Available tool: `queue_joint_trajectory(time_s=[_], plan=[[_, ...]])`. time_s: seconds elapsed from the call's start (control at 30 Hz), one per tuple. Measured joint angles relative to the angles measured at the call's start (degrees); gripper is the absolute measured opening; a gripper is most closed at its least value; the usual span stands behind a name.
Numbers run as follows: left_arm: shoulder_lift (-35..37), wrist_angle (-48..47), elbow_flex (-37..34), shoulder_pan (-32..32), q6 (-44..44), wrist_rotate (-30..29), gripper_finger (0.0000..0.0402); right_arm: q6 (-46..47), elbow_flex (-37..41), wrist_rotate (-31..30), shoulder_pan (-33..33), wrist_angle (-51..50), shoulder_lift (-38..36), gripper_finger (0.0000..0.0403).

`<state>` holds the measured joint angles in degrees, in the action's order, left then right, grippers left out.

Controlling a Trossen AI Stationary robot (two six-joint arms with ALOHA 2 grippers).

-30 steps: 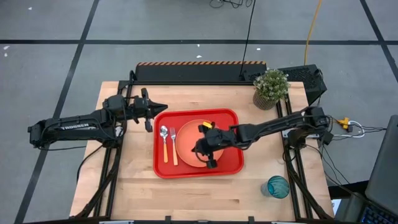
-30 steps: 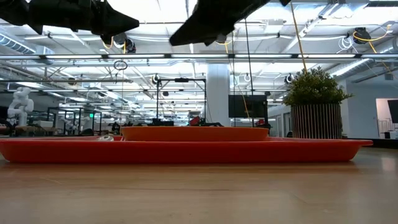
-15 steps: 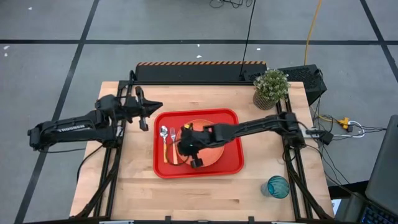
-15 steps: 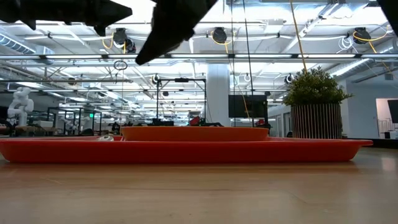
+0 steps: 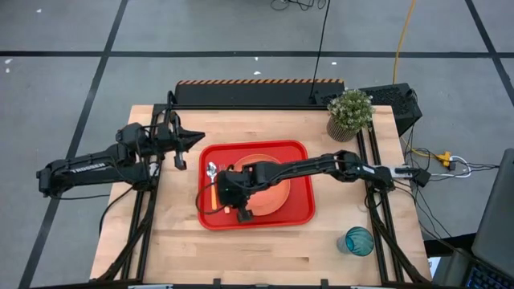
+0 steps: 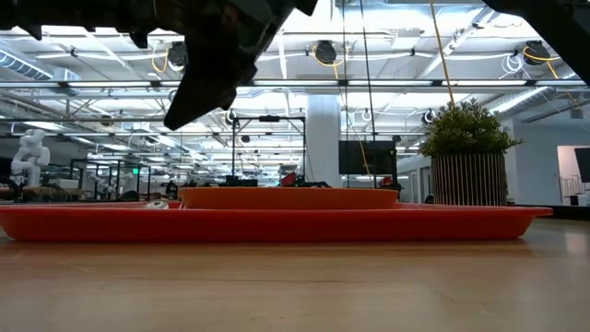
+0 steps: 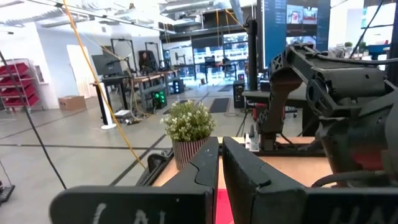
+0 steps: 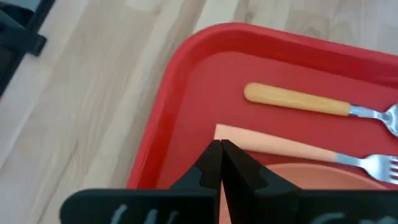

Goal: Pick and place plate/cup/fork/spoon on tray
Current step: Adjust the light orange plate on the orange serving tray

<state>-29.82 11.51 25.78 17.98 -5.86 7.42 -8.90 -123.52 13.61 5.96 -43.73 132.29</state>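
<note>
The red tray (image 5: 301, 210) lies mid-table with the orange plate (image 5: 277, 172) on it. The spoon (image 5: 211, 171) and the fork (image 8: 367, 163) lie side by side on the tray's left part, handles toward the near edge. My right gripper (image 5: 222, 201) is shut and empty, hovering over the fork's handle end (image 8: 249, 138); the low view shows it (image 6: 177, 118) well above the tray. My left gripper (image 5: 197, 138) is shut and empty above the table, by the tray's far left corner. The teal cup (image 5: 359, 239) stands upright on the table at the near right.
A small potted plant (image 5: 349, 112) stands at the table's far right corner. My right arm (image 5: 321, 167) reaches across the tray and the plate from the right. Bare wood shows along the near edge (image 5: 241, 253).
My right gripper has swept toward the table's left edge, from over the plate to over the fork and spoon handles, and has come down somewhat. My left gripper has drawn back a little toward the left edge. Tray, plate and cutlery have stayed put.
</note>
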Motion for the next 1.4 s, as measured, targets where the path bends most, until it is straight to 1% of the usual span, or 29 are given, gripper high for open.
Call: queue_joint_trajectory(time_s=[0.23,0.43,0.6,0.7,0.9,1.2,1.4], plan=[[0.0,0.5,0.0,0.0,0.4,0.0,0.0026,3.5,2.1,0.0,0.5,7.1,0.0,0.0000],[0.0,0.7,0.0,0.0,1.5,0.0,0.0026,4.8,7.9,0.1,1.0,10.0,0.1,0.0000],[-0.1,0.7,0.0,0.0,1.7,0.0,0.0026,6.9,12.1,0.1,0.9,15.4,0.1,0.0000],[-0.1,0.6,0.0,0.0,1.7,0.0,0.0026,7.5,12.7,0.2,0.9,17.6,0.1,0.0000],[-0.1,0.3,0.0,0.0,1.7,0.0,0.0026,8.3,12.8,1.7,1.3,17.8,0.1,0.0000],[-0.1,0.7,0.0,0.0,1.5,0.0,0.0026,8.2,12.8,1.5,3.0,19.1,0.1,0.0000],[-0.2,-0.3,0.0,0.0,4.2,0.0,0.0026,8.0,12.9,-0.1,3.2,19.2,0.1,0.0000]])
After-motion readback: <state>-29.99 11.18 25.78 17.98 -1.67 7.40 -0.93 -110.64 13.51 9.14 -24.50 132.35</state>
